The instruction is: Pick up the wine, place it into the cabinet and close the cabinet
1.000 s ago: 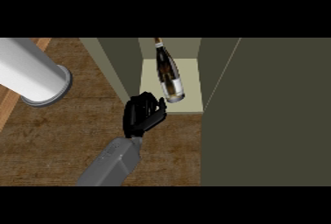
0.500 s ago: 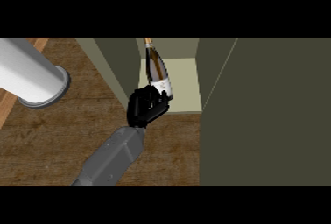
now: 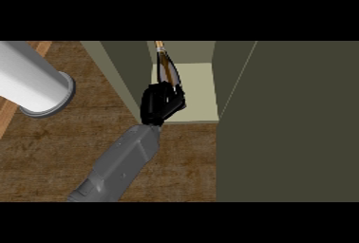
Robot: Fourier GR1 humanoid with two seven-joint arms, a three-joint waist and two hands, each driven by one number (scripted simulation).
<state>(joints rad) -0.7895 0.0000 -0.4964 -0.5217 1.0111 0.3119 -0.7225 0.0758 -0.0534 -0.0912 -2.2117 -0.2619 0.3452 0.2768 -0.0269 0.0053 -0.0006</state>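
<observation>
My left hand [image 3: 163, 103] sits just above the middle of the view, its fingers curled round the lower body of the wine bottle [image 3: 167, 69]. The black fingers hide the base. From my hand the bottle runs toward 12 o'clock, its neck and pale tip pointing into the cabinet [image 3: 200, 78]. The dark glass lies over the cabinet's light floor, close to the olive wall on the 9 o'clock side of the opening. I cannot tell whether the bottle touches that floor or hangs just above it.

My grey forearm [image 3: 123, 159] comes in from about 7 o'clock and slants up to the hand, crossing the brown wooden counter [image 3: 49, 152]. The hand itself is at the front lip of the cabinet floor, partly over the counter and partly over the shelf.

A broad dark olive panel [image 3: 294, 123] fills the view from 1 o'clock down to 5 o'clock, beside the opening. I cannot tell whether it is the door or a side. At 10 o'clock, well apart from my hand, a white cylinder [image 3: 32, 78] rests on the counter.
</observation>
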